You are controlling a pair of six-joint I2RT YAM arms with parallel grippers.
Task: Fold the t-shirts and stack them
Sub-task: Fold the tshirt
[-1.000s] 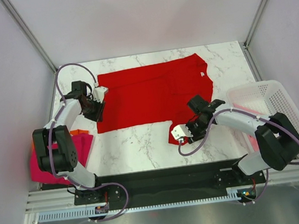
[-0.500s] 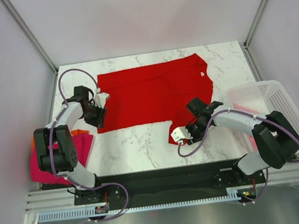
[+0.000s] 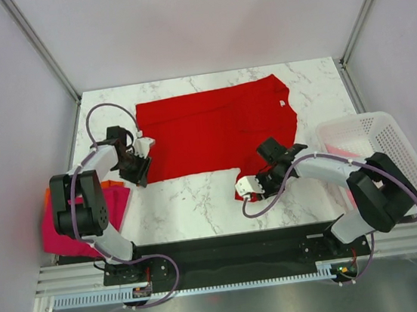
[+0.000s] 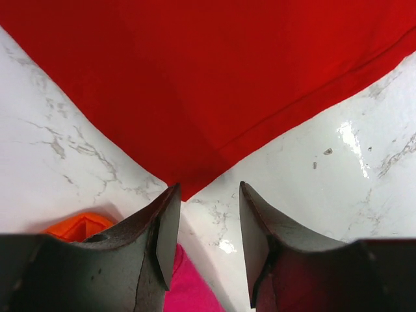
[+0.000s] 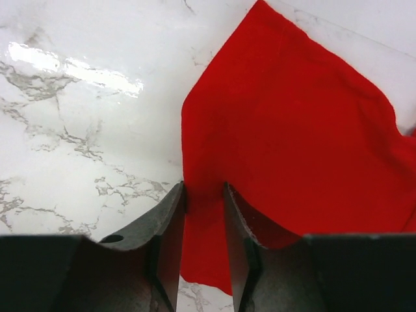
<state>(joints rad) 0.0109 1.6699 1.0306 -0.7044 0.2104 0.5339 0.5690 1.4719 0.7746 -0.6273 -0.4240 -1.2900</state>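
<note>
Red t-shirt (image 3: 216,128) flat on marble table (image 3: 191,204) | left fingers (image 4: 162,231) apart, empty | right fingers (image 5: 171,224) ajar astride sleeve (image 5: 292,149)

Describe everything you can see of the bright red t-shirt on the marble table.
The bright red short-sleeved cloth t-shirt lies spread flat on the white marble table, neck and small white label to the right, hem to the left. One sleeve points toward the arms. The open left gripper hovers at a hem corner; the right gripper straddles the sleeve's edge.
</note>
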